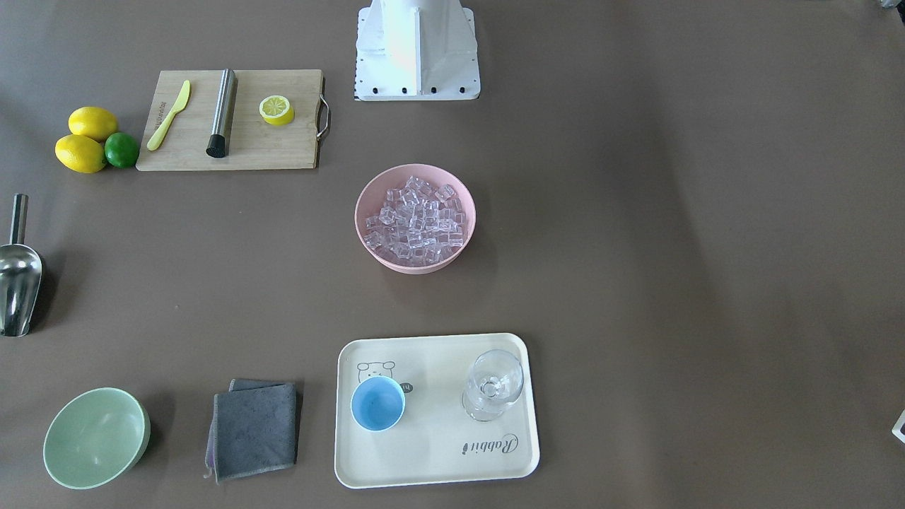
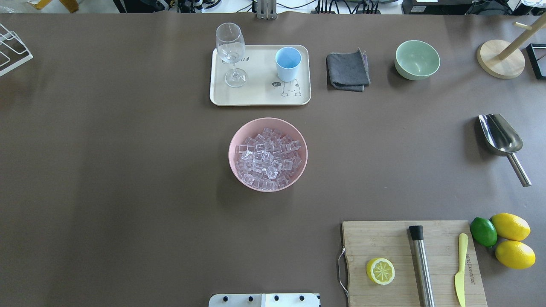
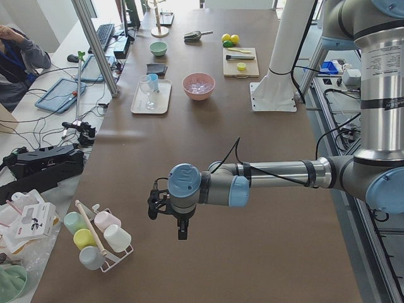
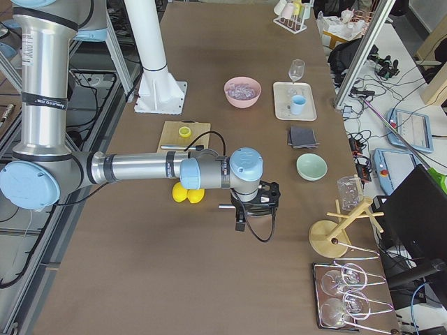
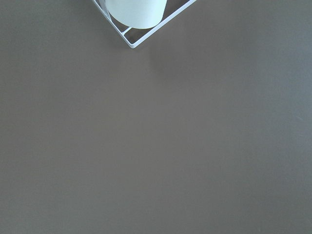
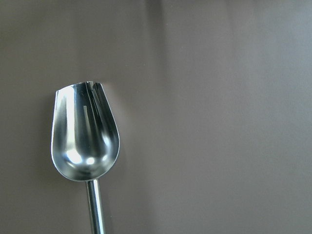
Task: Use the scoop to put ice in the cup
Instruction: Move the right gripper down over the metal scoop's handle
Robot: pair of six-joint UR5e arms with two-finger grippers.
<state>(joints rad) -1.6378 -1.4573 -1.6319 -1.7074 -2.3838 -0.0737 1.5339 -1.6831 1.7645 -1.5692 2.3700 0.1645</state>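
Observation:
The ice [image 2: 268, 157] is a heap of clear cubes in a pink bowl [image 2: 256, 187] at the table's middle. The light-blue cup [image 2: 288, 64] stands upright on a cream tray [image 2: 256, 91]. The steel scoop [image 2: 501, 138] lies flat on the table at the robot's right, handle toward the robot. The right wrist view looks straight down on the scoop [image 6: 85, 141]. My right gripper [image 4: 241, 222] and left gripper [image 3: 182, 228] show only in the side views, pointing down above the table. I cannot tell whether either is open or shut.
A stemmed glass [image 2: 230, 51] shares the tray. A grey cloth [image 2: 347, 69] and a green bowl [image 2: 417, 59] sit beside it. A cutting board [image 2: 384, 238] holds a lemon half, a steel cylinder and a yellow knife. Lemons [image 2: 512, 241] and a lime lie nearby.

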